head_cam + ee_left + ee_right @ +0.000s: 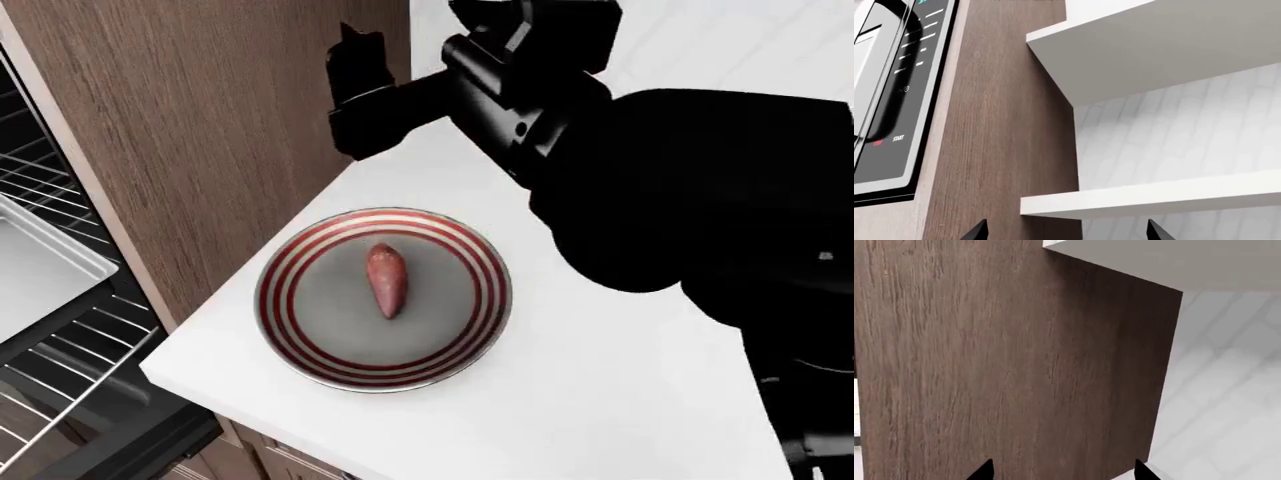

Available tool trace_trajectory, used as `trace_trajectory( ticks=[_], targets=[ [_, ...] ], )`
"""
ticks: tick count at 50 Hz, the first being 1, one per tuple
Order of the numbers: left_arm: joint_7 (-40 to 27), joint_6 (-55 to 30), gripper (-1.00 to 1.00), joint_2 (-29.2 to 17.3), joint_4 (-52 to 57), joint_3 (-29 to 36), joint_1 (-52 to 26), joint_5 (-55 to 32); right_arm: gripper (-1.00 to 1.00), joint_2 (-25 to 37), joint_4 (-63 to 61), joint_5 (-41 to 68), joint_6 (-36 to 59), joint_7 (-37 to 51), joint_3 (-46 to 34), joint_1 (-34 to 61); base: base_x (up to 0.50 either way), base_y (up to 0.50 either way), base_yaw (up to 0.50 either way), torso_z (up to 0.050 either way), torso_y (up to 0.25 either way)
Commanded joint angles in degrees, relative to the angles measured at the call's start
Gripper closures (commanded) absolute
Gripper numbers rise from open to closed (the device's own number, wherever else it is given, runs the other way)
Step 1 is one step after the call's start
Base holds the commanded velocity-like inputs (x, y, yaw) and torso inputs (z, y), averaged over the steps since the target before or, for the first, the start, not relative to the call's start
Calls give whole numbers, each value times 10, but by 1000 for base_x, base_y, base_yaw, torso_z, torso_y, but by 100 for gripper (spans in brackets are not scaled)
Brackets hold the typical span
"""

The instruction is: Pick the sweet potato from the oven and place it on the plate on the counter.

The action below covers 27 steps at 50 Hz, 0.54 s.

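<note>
The reddish sweet potato (386, 280) lies in the middle of the red-and-white ringed plate (461, 350). The plate rests on the white counter (601, 400) near its left corner. At the left the oven (54, 370) stands open, showing wire racks and a bare grey baking tray (40, 265). My right arm reaches in from the right, above the plate, and its gripper (358, 95) sits close to the wooden side panel. In the right wrist view that gripper (1062, 471) is open and holds nothing. My left gripper (1067, 232) is open too, empty, and faces up at the shelves.
A tall brown wooden panel (200, 130) separates the oven from the counter. Two white shelves (1154, 45) (1154, 197) hang on the white tiled wall (1174, 135). A black control panel (901, 100) with a START label is set into the cabinet.
</note>
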Motion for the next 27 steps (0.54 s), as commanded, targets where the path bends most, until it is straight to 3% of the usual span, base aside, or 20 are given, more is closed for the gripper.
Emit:
trace_trajectory(
  ticks=[1, 15, 27],
  targets=[
    [9, -1, -100, -12, 1, -4, 2, 5, -100, 56, -79, 95, 28, 93, 58, 46, 0, 0, 0, 0, 0],
    [20, -5, -100, -32, -3, -10, 0, 10, -100, 158, -182, 284, 32, 264, 102, 99, 0, 0, 0, 0, 0],
    [19, -4, -100, -37, -1, -11, 0, 8, -100, 211, -303, 434, -53, 391, 129, 103, 0, 0, 0, 0, 0]
  ],
)
